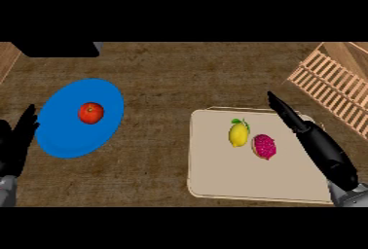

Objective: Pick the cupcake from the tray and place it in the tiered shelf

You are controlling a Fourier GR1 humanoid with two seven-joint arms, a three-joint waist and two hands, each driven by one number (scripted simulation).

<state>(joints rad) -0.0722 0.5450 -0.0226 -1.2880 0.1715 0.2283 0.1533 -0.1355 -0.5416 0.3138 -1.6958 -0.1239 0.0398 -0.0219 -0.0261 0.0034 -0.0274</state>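
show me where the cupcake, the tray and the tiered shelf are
cupcake (265, 146), head view, on its pink top
tray (230, 176), head view, on the bare beige floor near its front
tiered shelf (330, 91), head view, on the wooden slats

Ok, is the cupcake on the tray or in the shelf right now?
On the tray. The cupcake lies beside the lemon on it; the closed right hand hovers nearby, holding nothing.
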